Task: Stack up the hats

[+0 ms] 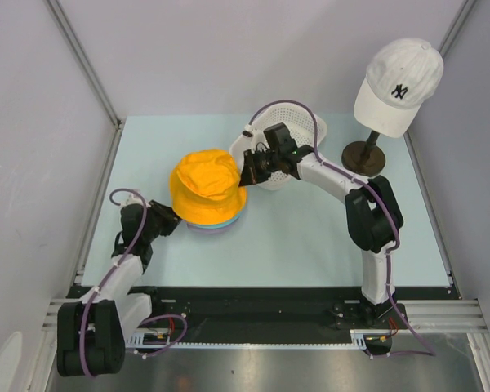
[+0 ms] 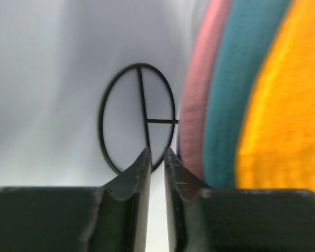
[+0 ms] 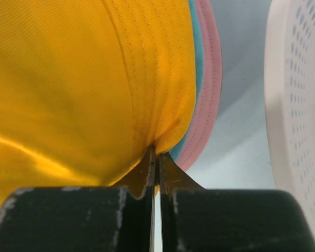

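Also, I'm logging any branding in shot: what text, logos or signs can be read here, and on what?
"NY": black logo on the white baseball cap.
Black crossed circle, left wrist view: the base of a wire stand, no letters.
Orange hat, white basket: no text visible.

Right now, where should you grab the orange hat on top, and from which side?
Pinch the orange hat by its thin brim, coming slanted down from the white basket side, as the right hand does. The brim slopes down over the teal hat and pink hat; the crown is a soft, wide dome.
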